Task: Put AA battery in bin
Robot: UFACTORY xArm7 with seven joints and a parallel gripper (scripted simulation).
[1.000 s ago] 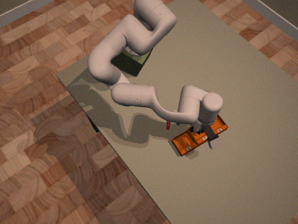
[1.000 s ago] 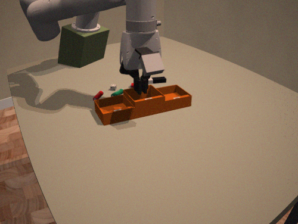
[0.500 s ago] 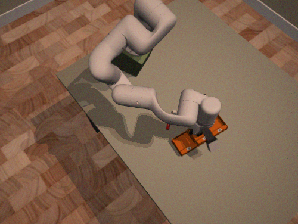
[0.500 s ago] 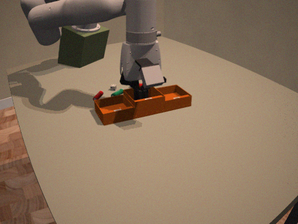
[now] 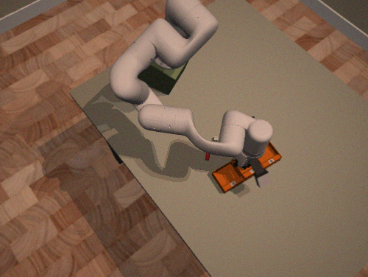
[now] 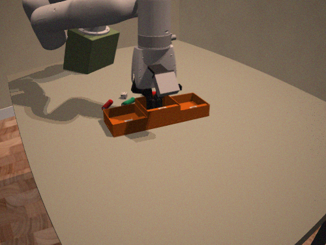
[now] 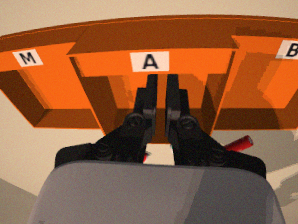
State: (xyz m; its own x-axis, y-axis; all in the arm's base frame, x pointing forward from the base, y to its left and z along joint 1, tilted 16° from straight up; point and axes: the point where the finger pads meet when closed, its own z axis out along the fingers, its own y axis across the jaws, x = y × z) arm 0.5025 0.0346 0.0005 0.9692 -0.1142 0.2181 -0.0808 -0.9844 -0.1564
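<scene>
Three orange bins stand joined in a row [image 6: 156,112]. In the wrist view they read M [image 7: 40,86] at the left, A [image 7: 149,92] in the middle and B [image 7: 273,76] at the right. My gripper [image 7: 162,86] [image 6: 153,103] is slightly open with nothing between the fingers, and its tips hang down into bin A. A red battery [image 6: 107,103] and a green battery [image 6: 128,101] lie on the table just behind the row. All three bins look empty.
A small white cube [image 6: 124,94] lies behind the batteries. A red thing [image 7: 237,144] lies on the table behind bin A, partly hidden by my gripper. The green arm base block [image 6: 90,49] stands at the back of the table.
</scene>
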